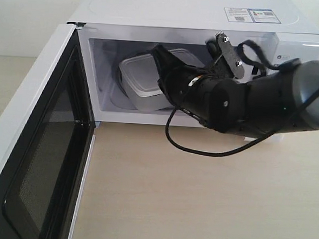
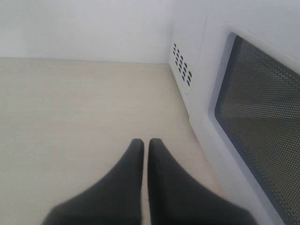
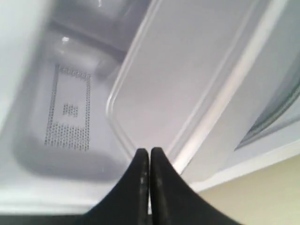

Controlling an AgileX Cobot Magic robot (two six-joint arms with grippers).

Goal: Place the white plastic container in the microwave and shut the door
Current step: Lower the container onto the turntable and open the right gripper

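The white microwave [image 1: 182,12] stands with its door [image 1: 33,144] swung wide to the left, black inner face showing. The white plastic container [image 1: 138,75] sits inside the cavity with its lid on. My right gripper [image 1: 156,49] reaches into the cavity and is shut, its tips at the near rim of the container's lid [image 3: 187,70]. In the right wrist view the right gripper [image 3: 150,151] has its fingers pressed together with nothing visible between them. My left gripper [image 2: 146,141] is shut and empty above the table, beside the door's outer face [image 2: 262,122]; it is out of the exterior view.
The pale wooden table [image 1: 198,197] stretches in front of the microwave. A black cable [image 1: 201,150] hangs from my right arm over the table. Vent holes [image 2: 182,65] mark the microwave's side wall. A perforated panel [image 3: 68,115] is on the cavity wall.
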